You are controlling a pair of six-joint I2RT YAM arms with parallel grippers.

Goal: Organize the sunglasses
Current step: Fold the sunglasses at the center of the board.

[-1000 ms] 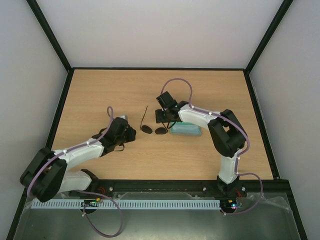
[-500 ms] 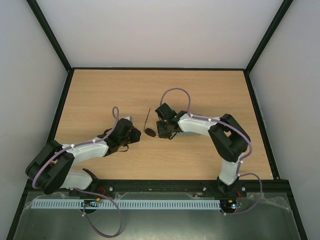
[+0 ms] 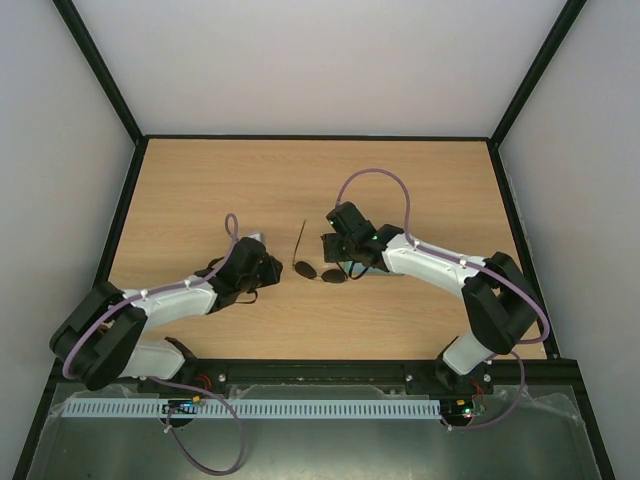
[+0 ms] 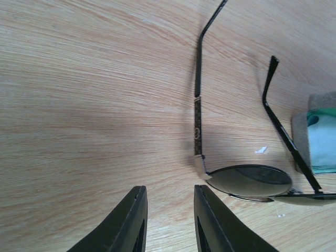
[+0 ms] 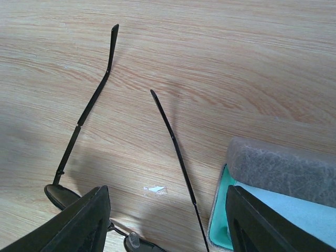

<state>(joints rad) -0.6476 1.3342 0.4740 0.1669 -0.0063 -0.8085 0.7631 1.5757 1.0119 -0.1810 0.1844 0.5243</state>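
Moved since a second ago: the right arm, its elbow swung outward and toward the near edge; the left arm, advanced toward the frame; the sunglasses (image 3: 333,275), shifted slightly toward the near edge, both lenses again in plain view from above.

Item 1, sunglasses. Two round dark lenses, thin dark wire frame, both temples unfolded. They lie flat on the wooden worktop (image 3: 200,190), between the two sets of fingers, with the temples running away from both.

Item 2, left fingers (image 4: 169,191). Low over the worktop with only a narrow gap between them and nothing in that gap. The hinge of the nearer temple sits just ahead of one fingertip; whether they touch cannot be told. The nearer lens lies just beyond and to the outer side of that same finger.

Item 3, right fingers (image 5: 167,199). Spread wide and gripping nothing. One temple runs out ahead from between them, closer to the finger on the case side. The other temple and its lens lie just beside the opposite finger, at its outer edge.

Item 4, case (image 5: 283,168). Grey, oblong, felt-like surface, with a blue-green face showing below its rim. It lies just beside one right finger and is partly hidden behind it. In the overhead view the right arm covers it.
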